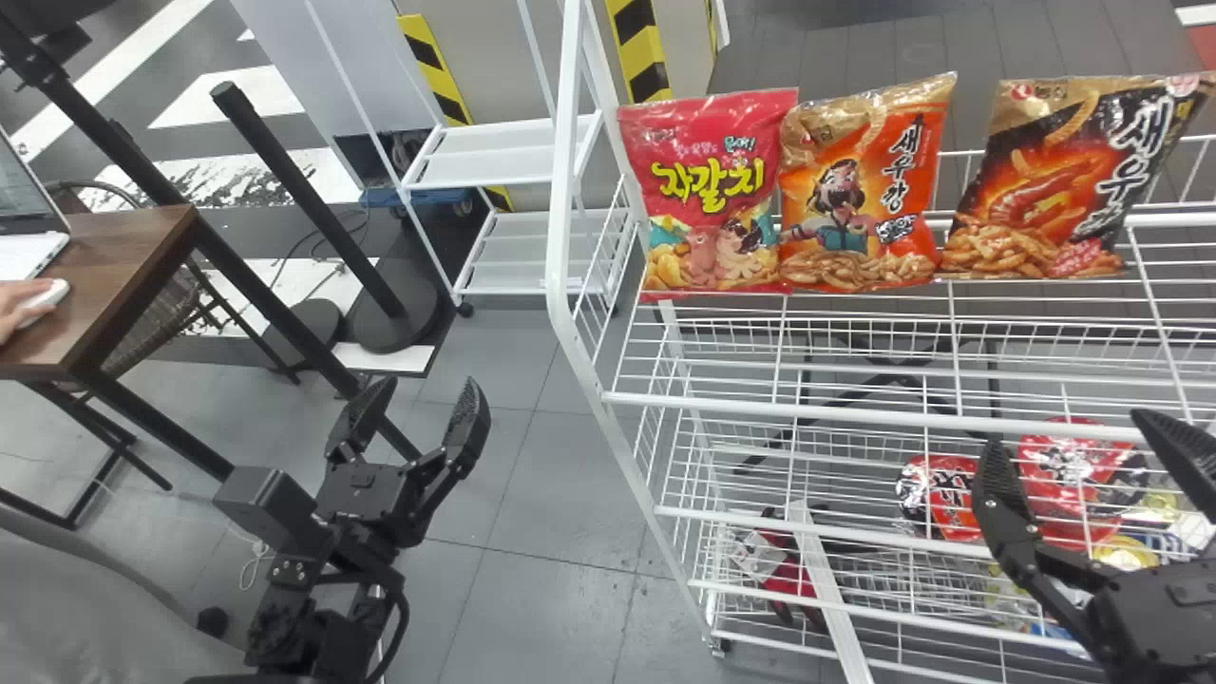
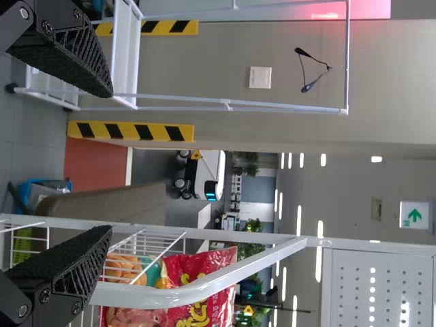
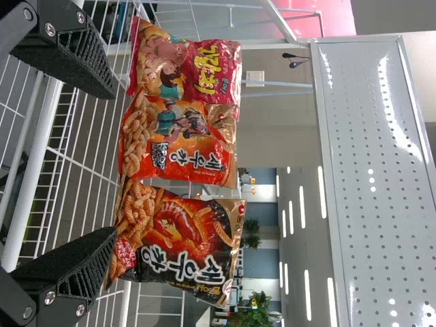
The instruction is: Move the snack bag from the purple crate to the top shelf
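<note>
Snack bags: three stand upright in a row on the top wire shelf (image 1: 874, 413) of the white rack (image 1: 560, 199). Which of them the task means, I cannot tell.
Red bag (image 1: 708, 190): at the left end of the row, its side touching the next one.
Orange bag (image 1: 860, 190): in the middle, overlapping the red bag's edge.
Black and orange bag (image 1: 1054, 180): at the right end; its upper part stands apart from the orange bag, its foot near it.
Right jaws: wide apart, with nothing between them. That gripper (image 1: 1069, 427) of mine is at the near side of the rack, toward the right, and my right wrist view looks past its jaws to all three bags.
Left jaws: wide apart too, bare. I have that gripper (image 1: 427, 385) parked over the grey floor (image 1: 513, 475), left of the rack and well apart from the bags.
Lower in the rack: two round red packs (image 1: 1073, 475) lie toward the right, nearly side by side.
Far left of the rack: a small white shelf unit (image 1: 503, 152).
Left side: a wooden table (image 1: 142, 247) with a laptop (image 1: 28, 252) on it.
Above the bags: a pale panel (image 3: 375, 177) dotted with holes.
</note>
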Robot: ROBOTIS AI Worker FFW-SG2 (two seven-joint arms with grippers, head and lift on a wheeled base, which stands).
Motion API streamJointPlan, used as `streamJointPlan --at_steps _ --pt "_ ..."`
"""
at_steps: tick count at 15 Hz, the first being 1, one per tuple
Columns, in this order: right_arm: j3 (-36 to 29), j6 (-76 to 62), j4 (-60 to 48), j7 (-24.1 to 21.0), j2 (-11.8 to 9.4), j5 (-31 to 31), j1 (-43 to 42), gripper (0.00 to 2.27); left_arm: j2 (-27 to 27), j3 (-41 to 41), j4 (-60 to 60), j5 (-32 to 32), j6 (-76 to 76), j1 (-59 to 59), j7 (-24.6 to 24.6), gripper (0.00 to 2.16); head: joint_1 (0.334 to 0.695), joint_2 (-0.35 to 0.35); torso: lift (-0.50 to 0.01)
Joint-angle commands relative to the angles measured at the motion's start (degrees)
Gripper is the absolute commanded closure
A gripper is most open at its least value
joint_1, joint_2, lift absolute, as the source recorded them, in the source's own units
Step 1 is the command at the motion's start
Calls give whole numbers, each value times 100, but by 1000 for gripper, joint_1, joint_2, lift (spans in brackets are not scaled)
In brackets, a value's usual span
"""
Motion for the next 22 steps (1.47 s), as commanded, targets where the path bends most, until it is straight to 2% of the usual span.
streamJointPlan --at_steps 1,14,18,22 --pt "5 -150 33 0 14 32 13 120 -19 0 5 1 8 1 -11 130 695 350 0" --pt "14 -185 41 0 14 23 4 124 -19 -9 5 1 148 1 -55 130 695 350 0" --pt "137 -414 103 -413 14 -12 4 113 -19 -9 5 1 289 -25 -64 130 695 350 -19" --pt "119 -449 129 -439 14 -12 4 110 -37 0 14 1 324 -34 -99 130 695 350 -35"
